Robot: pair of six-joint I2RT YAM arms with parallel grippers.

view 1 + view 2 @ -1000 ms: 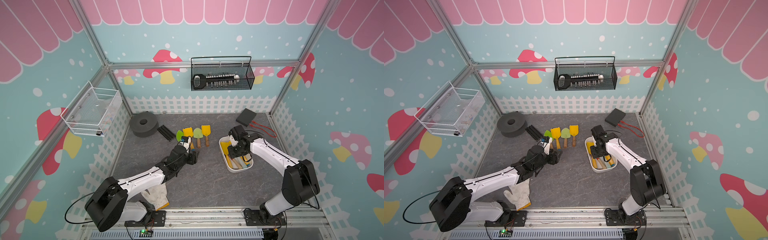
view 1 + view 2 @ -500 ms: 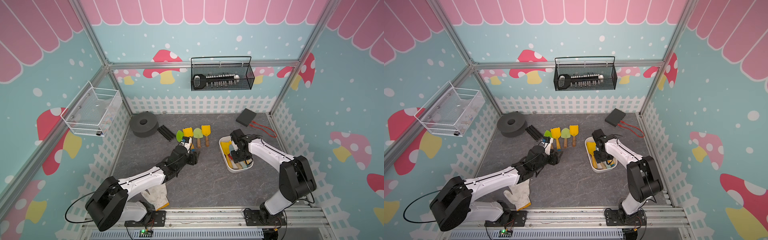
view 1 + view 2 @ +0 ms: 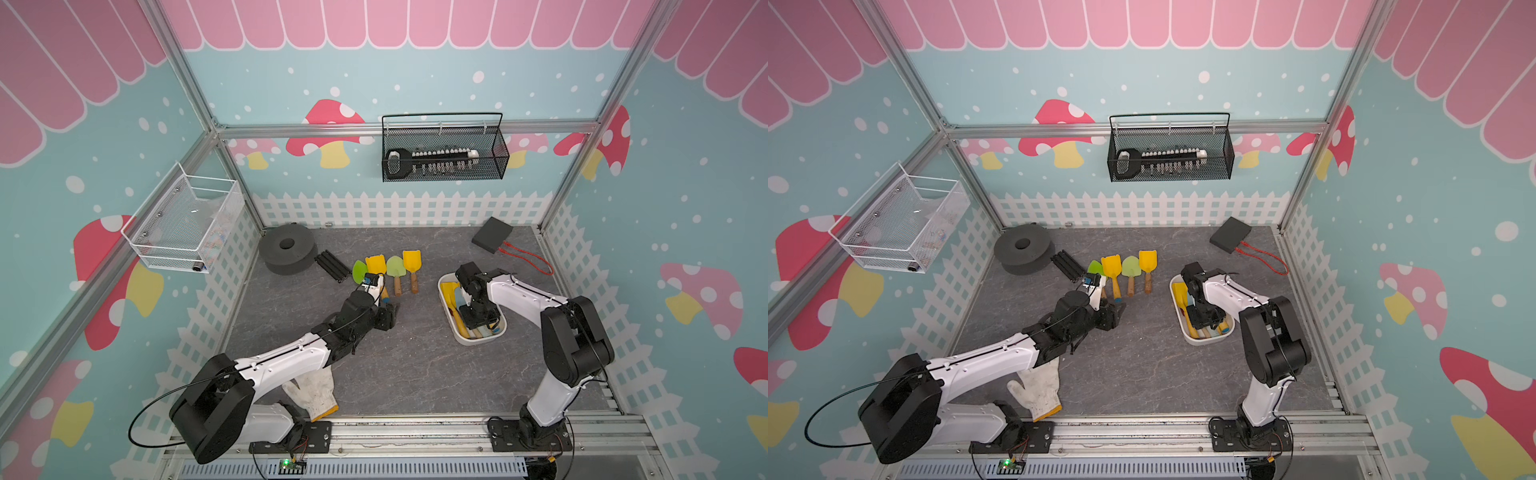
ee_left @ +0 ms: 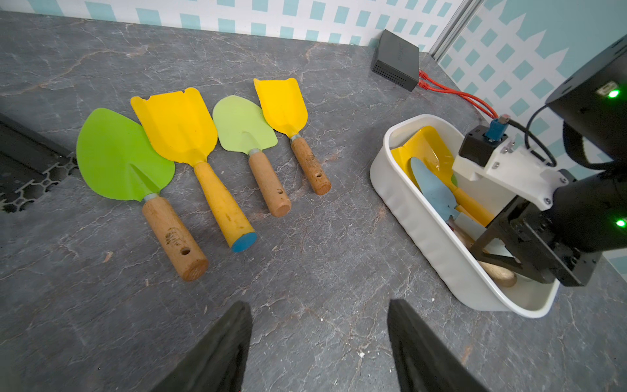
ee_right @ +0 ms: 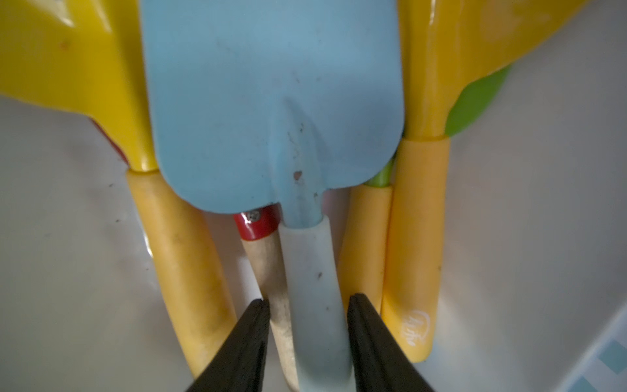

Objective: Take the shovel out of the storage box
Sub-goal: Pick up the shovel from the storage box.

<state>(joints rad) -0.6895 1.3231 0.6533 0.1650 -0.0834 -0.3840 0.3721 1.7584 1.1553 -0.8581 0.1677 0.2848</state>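
Straddling the blue shovel (image 5: 271, 101) by its handle, lengthwise in the storage box (image 4: 424, 230), the right gripper (image 5: 307, 302) has an unclear clamp; left gripper (image 4: 318, 303) farther, jaws parted.

from above, the right gripper (image 3: 478, 320) partly hides shovel handles (image 3: 460, 324) in the storage box (image 3: 469, 341).

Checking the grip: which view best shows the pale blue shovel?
Right wrist view: the pale blue shovel fills it, whitish handle between the right gripper's fingers. Left wrist view shows its blade in the white plastic storage box; both top views, a sliver.
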